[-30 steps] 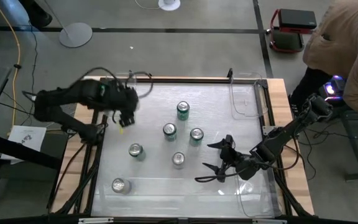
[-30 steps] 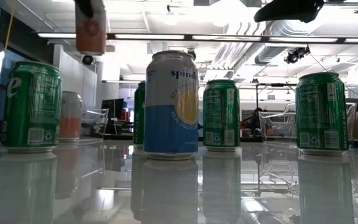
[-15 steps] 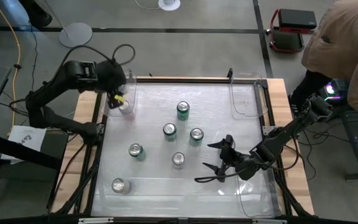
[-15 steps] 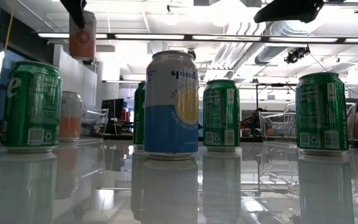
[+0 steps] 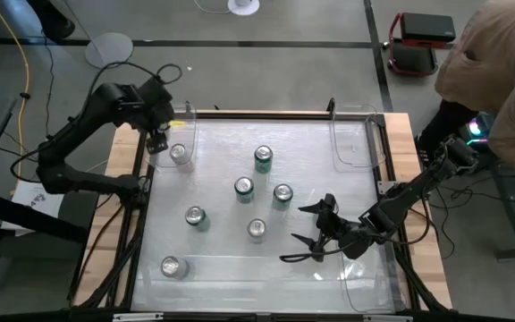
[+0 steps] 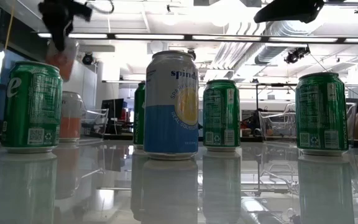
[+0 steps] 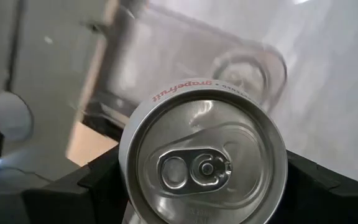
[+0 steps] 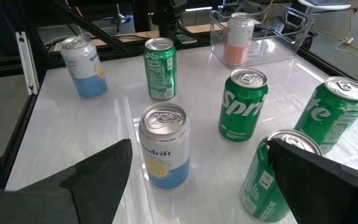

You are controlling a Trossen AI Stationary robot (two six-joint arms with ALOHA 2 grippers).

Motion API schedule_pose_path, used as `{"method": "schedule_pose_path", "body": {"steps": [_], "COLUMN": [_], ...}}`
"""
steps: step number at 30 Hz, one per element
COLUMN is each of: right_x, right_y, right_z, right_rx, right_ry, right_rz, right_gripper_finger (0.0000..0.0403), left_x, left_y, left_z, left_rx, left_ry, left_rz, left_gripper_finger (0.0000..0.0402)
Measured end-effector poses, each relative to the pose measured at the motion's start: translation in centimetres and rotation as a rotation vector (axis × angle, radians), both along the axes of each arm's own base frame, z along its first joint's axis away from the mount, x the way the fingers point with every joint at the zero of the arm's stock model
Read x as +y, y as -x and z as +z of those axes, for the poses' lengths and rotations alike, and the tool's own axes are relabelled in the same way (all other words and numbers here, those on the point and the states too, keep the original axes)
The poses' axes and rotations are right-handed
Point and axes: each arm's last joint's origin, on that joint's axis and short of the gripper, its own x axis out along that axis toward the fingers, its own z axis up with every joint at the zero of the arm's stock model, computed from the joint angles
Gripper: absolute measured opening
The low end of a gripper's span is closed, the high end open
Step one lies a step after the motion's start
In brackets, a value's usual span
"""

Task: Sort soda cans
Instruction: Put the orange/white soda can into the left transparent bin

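My left gripper [image 5: 161, 136] is at the table's far left corner, above the clear bin [image 5: 186, 134], shut on a silver-and-pink soda can [image 6: 61, 59]. Below it another silver can [image 5: 179, 154] stands on its base inside that bin. Three green cans [image 5: 263, 159] [image 5: 244, 188] [image 5: 282, 193] stand upright mid-table, with a fourth green one [image 5: 195, 216] and a silver one [image 5: 257, 229] nearer. One more silver can [image 5: 173, 266] stands at the near left. My right gripper [image 5: 295, 234] hangs open at the near right, its fingers pointing at the cans. My left gripper pinches the can between its two fingers [image 7: 98, 180], one on each side of the can's wall just under the top rim [image 7: 135, 162]. The fingers come from above, pointing steeply down. The can hangs below them, slightly tilted and clear of the bin and table.
A second clear bin [image 5: 354, 136] sits at the far right corner. A person in a tan coat [image 5: 499, 63] leans in beyond the table's right edge. The tabletop is glossy white, with open room along its near edge.
My left gripper has carried the can from over the table's left part toward the far left corner, over the bin, and has sunk somewhat. The can has stayed between its fingers and now hangs a little tilted. My right arm has kept still.
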Motion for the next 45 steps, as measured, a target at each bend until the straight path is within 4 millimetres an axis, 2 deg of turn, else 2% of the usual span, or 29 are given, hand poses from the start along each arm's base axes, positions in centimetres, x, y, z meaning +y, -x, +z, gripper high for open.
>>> {"method": "schedule_pose_path", "body": {"steps": [5,9,17,27,31,36,45], "right_x": [0.0,0.0,-0.1,-0.1,-0.1,-0.1,-0.9], "right_y": [0.0,0.0,0.0,0.0,0.0,-0.1,-0.6], "right_z": [0.0,0.0,0.1,0.1,0.1,0.2,0.2], "right_rx": [0.000,-0.006,-0.017,-0.017,-0.024,-0.032,-0.033], "right_ry": [0.000,0.007,0.011,0.011,0.009,0.005,0.002], "right_rz": [-0.001,-0.014,-0.030,-0.030,-0.035,-0.039,-0.072], "right_gripper_finger": [0.0365,0.0365,0.0365,0.0365,0.0365,0.0365,0.0365], "left_x": [-0.4,-0.7,-0.6,0.8,1.1,1.4,1.4], "left_y": [1.2,2.0,2.8,3.5,3.8,4.0,4.3], "left_z": [-3.3,-5.1,-6.4,-8.8,-9.6,-10.9,-13.1], "left_rx": [0.064,0.096,-0.008,-0.110,-0.128,-0.126,-0.102], "left_ry": [0.114,0.142,0.128,0.198,0.206,0.210,0.232], "left_rz": [-0.013,-0.013,-0.024,0.013,0.030,0.039,0.032], "left_gripper_finger": [0.0286,0.0286,0.0286,0.0286,0.0286,0.0306,0.0309]}}
